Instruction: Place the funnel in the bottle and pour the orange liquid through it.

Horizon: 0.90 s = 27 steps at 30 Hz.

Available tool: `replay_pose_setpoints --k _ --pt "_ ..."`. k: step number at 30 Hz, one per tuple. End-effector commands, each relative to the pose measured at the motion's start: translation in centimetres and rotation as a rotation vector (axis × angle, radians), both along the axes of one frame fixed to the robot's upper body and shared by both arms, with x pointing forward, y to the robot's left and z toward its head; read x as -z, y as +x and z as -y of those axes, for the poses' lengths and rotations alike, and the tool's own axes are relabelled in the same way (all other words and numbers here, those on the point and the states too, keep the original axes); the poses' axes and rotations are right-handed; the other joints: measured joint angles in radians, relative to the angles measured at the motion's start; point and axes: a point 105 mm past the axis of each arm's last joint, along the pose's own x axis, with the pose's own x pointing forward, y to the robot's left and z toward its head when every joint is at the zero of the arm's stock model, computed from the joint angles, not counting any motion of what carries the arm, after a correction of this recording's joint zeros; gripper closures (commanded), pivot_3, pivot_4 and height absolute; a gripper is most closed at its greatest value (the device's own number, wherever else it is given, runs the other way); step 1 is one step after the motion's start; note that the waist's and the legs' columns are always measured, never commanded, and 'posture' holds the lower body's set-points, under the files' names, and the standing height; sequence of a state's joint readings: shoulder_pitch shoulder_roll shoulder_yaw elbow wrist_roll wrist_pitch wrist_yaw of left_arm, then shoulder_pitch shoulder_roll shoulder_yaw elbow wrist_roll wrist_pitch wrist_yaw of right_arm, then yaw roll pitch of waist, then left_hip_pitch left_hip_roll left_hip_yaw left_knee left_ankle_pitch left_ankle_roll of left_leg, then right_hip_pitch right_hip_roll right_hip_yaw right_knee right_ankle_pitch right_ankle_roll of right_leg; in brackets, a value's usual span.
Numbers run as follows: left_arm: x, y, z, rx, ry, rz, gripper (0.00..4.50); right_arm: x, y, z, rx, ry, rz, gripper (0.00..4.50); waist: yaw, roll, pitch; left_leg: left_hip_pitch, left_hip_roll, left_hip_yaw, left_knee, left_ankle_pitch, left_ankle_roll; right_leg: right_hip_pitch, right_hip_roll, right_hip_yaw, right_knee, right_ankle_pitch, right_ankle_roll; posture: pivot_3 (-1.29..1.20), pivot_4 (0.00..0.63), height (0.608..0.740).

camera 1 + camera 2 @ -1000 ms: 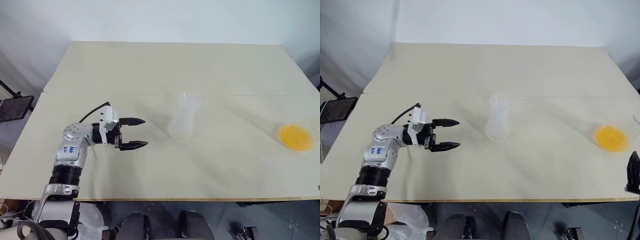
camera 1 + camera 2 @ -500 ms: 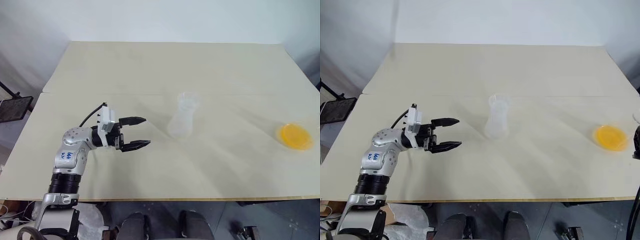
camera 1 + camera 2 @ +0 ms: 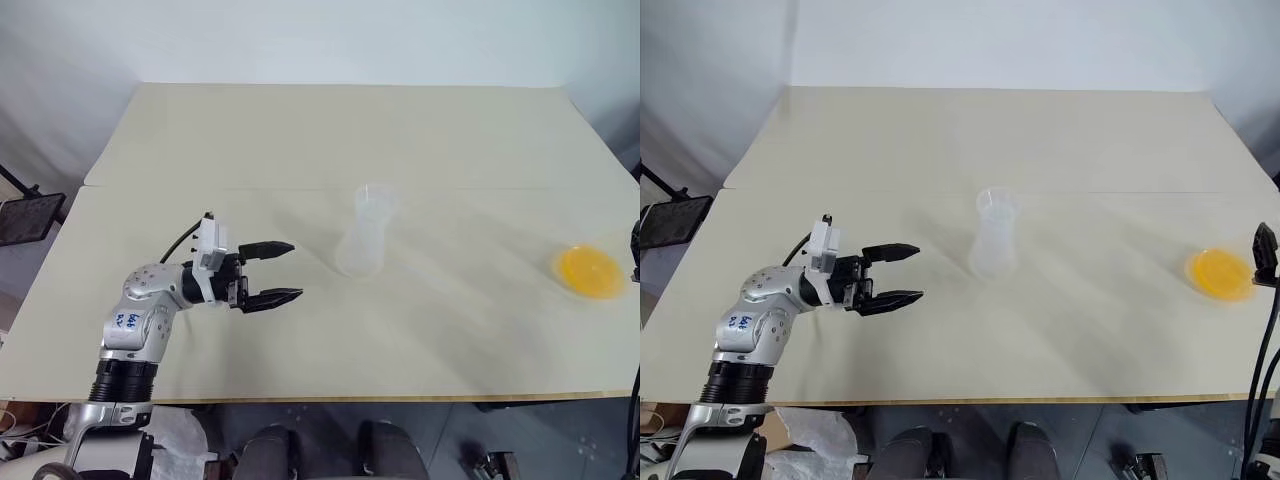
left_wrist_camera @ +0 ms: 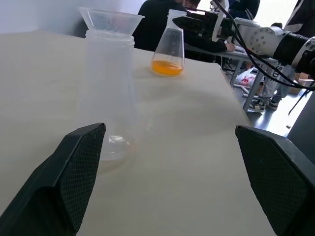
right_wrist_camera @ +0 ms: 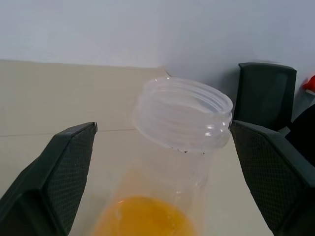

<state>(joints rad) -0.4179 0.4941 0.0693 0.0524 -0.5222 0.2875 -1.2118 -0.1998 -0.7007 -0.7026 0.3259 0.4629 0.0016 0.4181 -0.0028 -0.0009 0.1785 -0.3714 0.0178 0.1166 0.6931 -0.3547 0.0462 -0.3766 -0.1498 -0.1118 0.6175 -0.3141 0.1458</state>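
Funnel (image 4: 111, 20) already seated in the neck of the bottle (image 3: 364, 243), rim up, seen clearly from the left wrist. Bottle upright near the middle of the table (image 3: 300, 140), clear and without visible liquid inside. Left gripper (image 3: 282, 272) low over the table on the left side of the bottle, well apart from it, pointing toward it with both fingers spread wide and nothing between them. Orange liquid (image 3: 590, 272) as a bright pool at the bottom of a second clear flask (image 4: 168, 49) near the right edge of the table, far from the bottle. Right gripper (image 3: 1264, 256) just beside that flask at the right border of the head views. From the right wrist, threaded open mouth (image 5: 183, 112) of the flask between the two spread fingers (image 5: 51, 182), neither finger visibly pressing on the wall; wide open, contact not sure. Dark chair (image 5: 266, 93) behind the flask, past the table edge.
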Motion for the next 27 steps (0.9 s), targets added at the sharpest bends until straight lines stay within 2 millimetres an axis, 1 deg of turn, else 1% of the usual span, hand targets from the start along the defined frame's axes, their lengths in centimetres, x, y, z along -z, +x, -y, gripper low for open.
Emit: replay_pose_setpoints --k 1,8,10,12,13,14,15,24,27 --pt "-1.2 -0.2 -0.3 -0.005 -0.023 0.044 0.01 -1.6 0.4 0.2 0.0 -0.043 0.041 0.0 0.0 0.0 0.0 0.0 0.0 0.0 0.0 0.0 0.0 0.0 0.0 0.0 0.0 0.0 0.0 0.0 0.15 0.74" --pt "-1.4 -0.1 -0.3 -0.018 -0.023 0.058 0.01 -1.9 1.5 0.2 -0.011 -0.038 0.055 0.0 -0.001 0.0 0.0 0.0 0.0 0.0 0.0 0.0 0.0 0.0 0.0 0.0 0.0 0.0 0.0 0.0 0.15 0.74" --pt "-1.4 0.0 -0.3 -0.02 -0.022 0.062 0.0 -1.8 1.8 0.3 -0.014 -0.037 0.046 0.4 -0.001 0.0 0.0 0.0 0.0 0.0 0.0 0.0 0.0 0.0 0.0 0.0 0.0 0.0 0.0 0.0 0.15 0.74" --pt "-1.5 0.0 -0.3 -0.022 -0.022 0.066 0.0 -1.6 1.9 0.6 0.0 -0.036 0.033 0.91 -0.001 0.0 0.0 0.0 0.0 0.0 0.0 0.0 0.0 0.0 0.0 0.0 0.0 0.0 0.0 0.0 0.15 0.74" --pt "-1.5 0.0 -0.2 -0.024 -0.023 0.07 0.0 -1.6 2.0 0.8 0.006 -0.033 0.035 1.28 -0.001 0.0 0.0 0.0 0.0 0.0 0.0 0.0 0.0 0.0 0.0 0.0 0.0 0.0 0.0 0.0 0.15 0.74" --pt "-1.5 0.0 -0.2 -0.027 -0.025 0.073 0.0 -1.6 2.0 0.9 0.009 -0.033 0.035 1.55 -0.001 0.0 0.0 0.0 0.0 0.0 0.0 0.0 0.0 0.0 0.0 0.0 -0.001 0.0 0.0 0.0 0.15 0.74" --pt "-1.6 0.1 -0.2 -0.029 -0.027 0.076 0.0 -1.7 2.0 1.0 0.011 -0.033 0.037 1.64 -0.001 0.0 0.0 0.0 0.0 0.0 0.0 0.0 0.0 0.0 0.0 0.0 -0.001 0.0 0.0 0.0 0.15 0.74" --pt "-1.6 0.2 -0.3 -0.039 -0.03 0.085 0.0 -2.3 2.1 1.1 0.018 -0.044 0.069 1.64 -0.001 0.0 0.0 0.0 0.0 0.0 0.0 0.0 0.0 0.0 0.0 0.0 -0.001 0.0 0.0 0.0 0.15 0.74" --pt "-1.6 0.2 -0.3 -0.041 -0.031 0.087 0.0 -3.1 2.1 0.0 -0.035 -0.046 0.123 1.64 -0.001 0.0 0.0 0.0 0.0 0.0 0.0 0.0 0.0 0.0 0.0 0.0 -0.001 0.0 0.0 0.0 0.15 0.74"
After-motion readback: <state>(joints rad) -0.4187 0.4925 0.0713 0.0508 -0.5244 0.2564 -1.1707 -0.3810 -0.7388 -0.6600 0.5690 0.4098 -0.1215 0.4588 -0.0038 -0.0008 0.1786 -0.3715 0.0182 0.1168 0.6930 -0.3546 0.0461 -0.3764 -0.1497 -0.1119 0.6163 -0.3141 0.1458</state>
